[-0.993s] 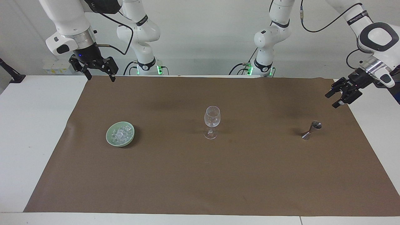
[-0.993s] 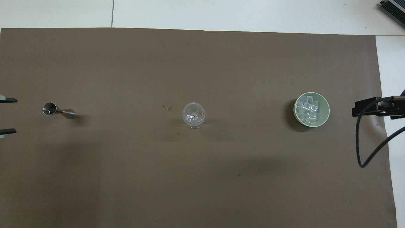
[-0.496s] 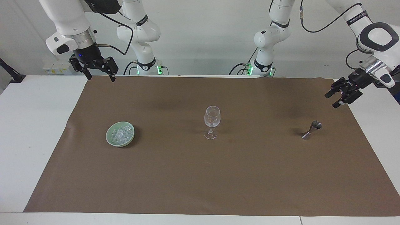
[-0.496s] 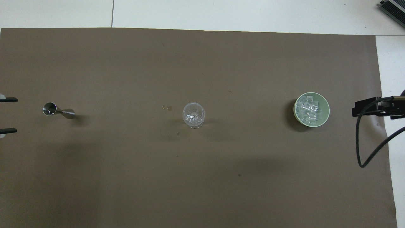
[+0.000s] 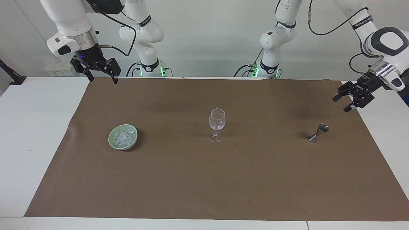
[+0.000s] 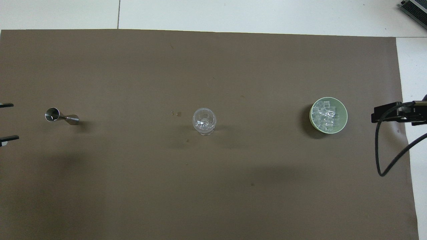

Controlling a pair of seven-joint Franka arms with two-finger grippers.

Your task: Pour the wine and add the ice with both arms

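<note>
A clear wine glass [image 5: 217, 124] [image 6: 204, 120] stands upright in the middle of the brown mat and looks empty. No wine shows. Toward the right arm's end sits a pale green bowl [image 5: 111, 139] [image 6: 345, 111] holding several chunks of ice [image 5: 123, 137] [image 6: 325, 116]. A small metal jigger [image 5: 319, 132] [image 6: 61, 116] stands toward the left arm's end. My left gripper [image 5: 341, 104] [image 6: 7, 121] hangs open over the mat's edge beside the jigger, holding nothing. Over the mat's opposite edge, my right gripper [image 5: 103, 79] [image 6: 375, 113] is open too, also with nothing in it.
The brown mat [image 5: 204, 179] covers most of the white table [image 5: 32, 127]. A few tiny specks [image 6: 175, 113] lie on the mat beside the glass. A black cable [image 6: 383, 156] loops from the right wrist over the mat's edge.
The left arm's wrist has turned and drawn slightly outward toward its end of the table. The right arm and all the objects have stayed in place.
</note>
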